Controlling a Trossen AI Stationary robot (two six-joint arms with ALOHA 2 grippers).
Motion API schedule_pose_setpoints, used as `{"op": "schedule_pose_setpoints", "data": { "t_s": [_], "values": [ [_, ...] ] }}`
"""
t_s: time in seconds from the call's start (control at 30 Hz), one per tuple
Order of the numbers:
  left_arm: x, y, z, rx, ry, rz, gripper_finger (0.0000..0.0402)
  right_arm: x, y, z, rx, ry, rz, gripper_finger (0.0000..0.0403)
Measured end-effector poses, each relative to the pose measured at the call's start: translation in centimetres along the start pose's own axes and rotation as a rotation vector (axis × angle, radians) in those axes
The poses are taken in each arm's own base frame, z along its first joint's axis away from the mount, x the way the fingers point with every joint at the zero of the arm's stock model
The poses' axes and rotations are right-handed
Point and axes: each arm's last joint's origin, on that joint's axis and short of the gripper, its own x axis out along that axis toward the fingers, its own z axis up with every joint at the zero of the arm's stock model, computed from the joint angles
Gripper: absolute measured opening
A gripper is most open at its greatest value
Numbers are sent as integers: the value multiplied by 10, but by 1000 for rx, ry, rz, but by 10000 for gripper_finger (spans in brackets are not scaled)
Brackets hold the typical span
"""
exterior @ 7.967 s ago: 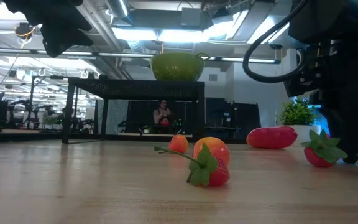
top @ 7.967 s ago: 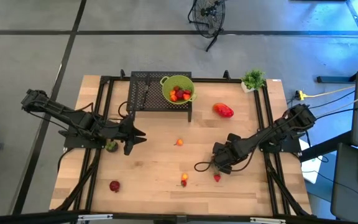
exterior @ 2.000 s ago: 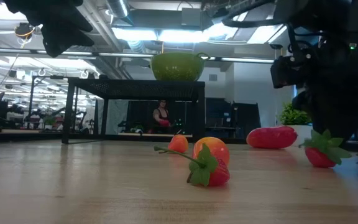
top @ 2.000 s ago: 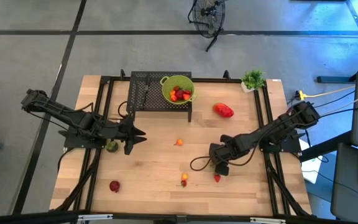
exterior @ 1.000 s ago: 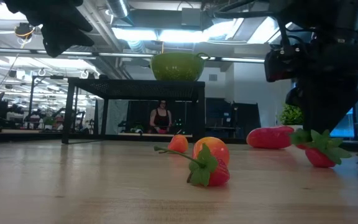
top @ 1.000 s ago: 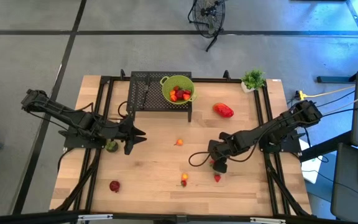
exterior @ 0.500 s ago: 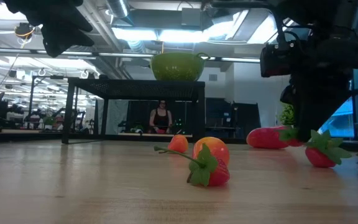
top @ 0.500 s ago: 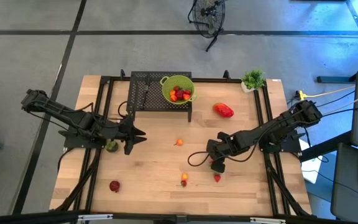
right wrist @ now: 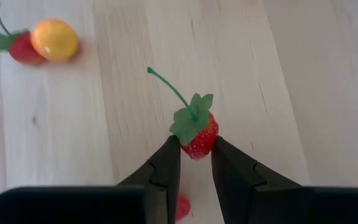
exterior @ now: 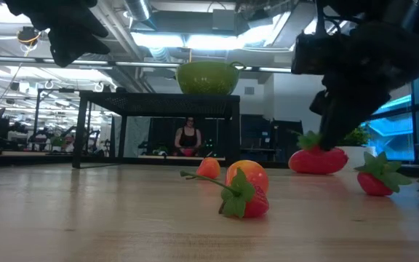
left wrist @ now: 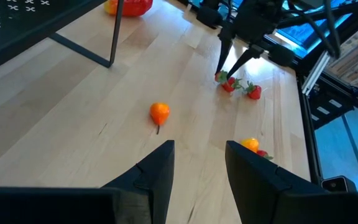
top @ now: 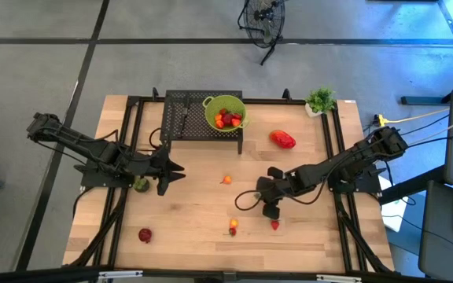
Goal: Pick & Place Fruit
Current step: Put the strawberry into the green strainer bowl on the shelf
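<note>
Your right claw (right wrist: 191, 165) grips a strawberry (right wrist: 197, 134) by its red body, lifted just above the table (top: 195, 208). It looks light, hard and slippery; pinch mid-body, not the stem. Your left claw (left wrist: 197, 168) waits open.

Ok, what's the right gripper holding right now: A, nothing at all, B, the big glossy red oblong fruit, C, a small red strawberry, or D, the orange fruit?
C: in the right wrist view the right gripper has its fingers closed on a small red strawberry with a green leafy top, lifted off the wooden table.
</note>
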Motion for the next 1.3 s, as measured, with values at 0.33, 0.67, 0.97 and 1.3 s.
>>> {"op": "schedule_pose_setpoints", "data": {
  "t_s": [0.33, 0.67, 0.97, 1.3],
  "values": [
    [0, 0, -1, 2, 17, -12, 139, 0, -5, 16, -1, -126, 17, 73],
    [0, 2, -3, 13, 40, 7, 139, 1, -10, 16, 13, -103, 1, 34],
    [0, 2, -3, 11, 46, 0, 139, 1, -5, 12, -56, -73, 38, 4],
    [0, 1, -3, -24, 48, -7, 139, -12, -1, 34, -303, -111, 37, 55]
  ]
}}
